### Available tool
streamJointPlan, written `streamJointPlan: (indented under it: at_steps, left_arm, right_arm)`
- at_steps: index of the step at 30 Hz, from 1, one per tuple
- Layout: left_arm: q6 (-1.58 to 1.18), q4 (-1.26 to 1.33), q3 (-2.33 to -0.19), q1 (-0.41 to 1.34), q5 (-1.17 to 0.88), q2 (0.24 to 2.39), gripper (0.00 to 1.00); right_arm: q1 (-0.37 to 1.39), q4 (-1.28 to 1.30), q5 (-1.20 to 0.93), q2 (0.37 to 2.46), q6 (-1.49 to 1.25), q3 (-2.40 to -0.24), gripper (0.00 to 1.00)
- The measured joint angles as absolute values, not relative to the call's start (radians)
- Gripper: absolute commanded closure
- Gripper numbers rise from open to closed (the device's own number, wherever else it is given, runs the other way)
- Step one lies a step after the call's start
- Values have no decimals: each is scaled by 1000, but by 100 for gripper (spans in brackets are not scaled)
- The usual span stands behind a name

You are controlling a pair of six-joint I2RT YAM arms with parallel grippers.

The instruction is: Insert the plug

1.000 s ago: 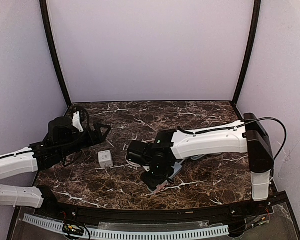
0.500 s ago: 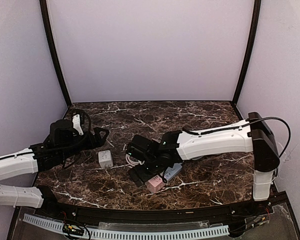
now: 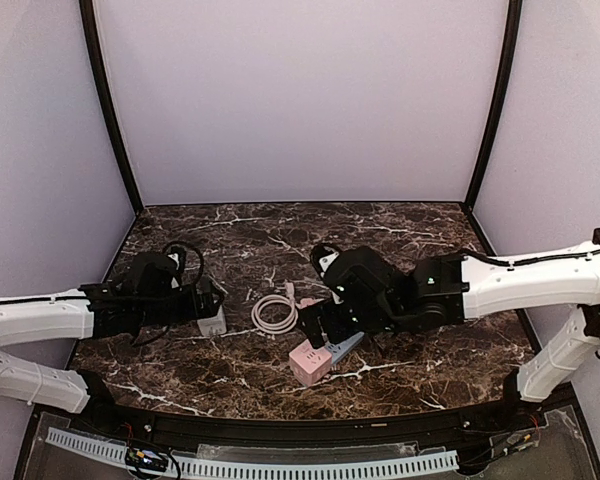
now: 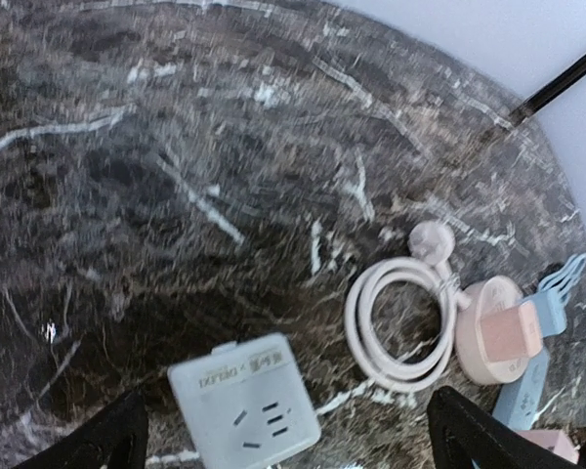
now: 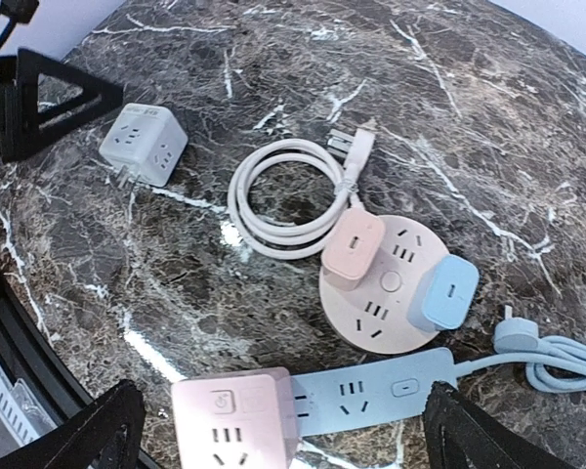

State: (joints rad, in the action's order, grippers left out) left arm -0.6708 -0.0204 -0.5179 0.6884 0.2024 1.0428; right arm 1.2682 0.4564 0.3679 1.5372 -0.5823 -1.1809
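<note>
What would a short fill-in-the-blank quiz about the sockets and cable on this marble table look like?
The round pink hub has ____ adapters plugged into it.
The coiled cable beside the hub is ____ in colour.
The long strip lying against the pink cube is ____ in colour.
Missing words: two; white; blue.

Dk marble tbl (image 3: 400,230), lilac walls (image 3: 300,100)

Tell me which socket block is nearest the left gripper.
The white cube socket, just ahead of the open left gripper. The pink cube socket, blue power strip and round pink hub lie farther right.
</note>
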Motion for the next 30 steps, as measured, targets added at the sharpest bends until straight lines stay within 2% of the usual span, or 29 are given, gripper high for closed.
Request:
streamJointPlan:
  at_steps: [7, 14, 18, 24, 26, 27, 28, 29, 30]
  left_arm:
    - [-778, -226, -631, 845, 262, 1170, 0]
    - [-868, -302, -694, 881, 351, 1280, 0]
    - [-911, -323, -706, 886, 393, 1367, 7]
    - [-939, -328, -725, 889, 459, 1467, 21]
    - [-942, -321, -730, 889, 475, 1494, 33]
    - [-941, -314, -733, 889, 484, 1514, 44]
    - [-938, -306, -735, 889, 490, 1530, 50]
    - [-942, -299, -738, 890, 495, 1542, 60]
    - [-933, -293, -738, 890, 503, 1550, 65]
  right_arm:
    - [1268, 407, 457, 1418, -616, -984, 1]
    - [1268, 369, 497, 1301, -633, -859, 1]
    - [1268, 340, 498, 1256, -635, -810, 1]
    - [1268, 326, 498, 1221, -634, -756, 1]
    - [1268, 322, 498, 1220, -633, -751, 1]
    - [1268, 321, 498, 1220, -633, -751, 1]
    - [1268, 318, 498, 1220, -633, -751, 1]
    - [1268, 316, 499, 1220, -633, -751, 1]
    - [1268, 315, 499, 1220, -633, -751, 1]
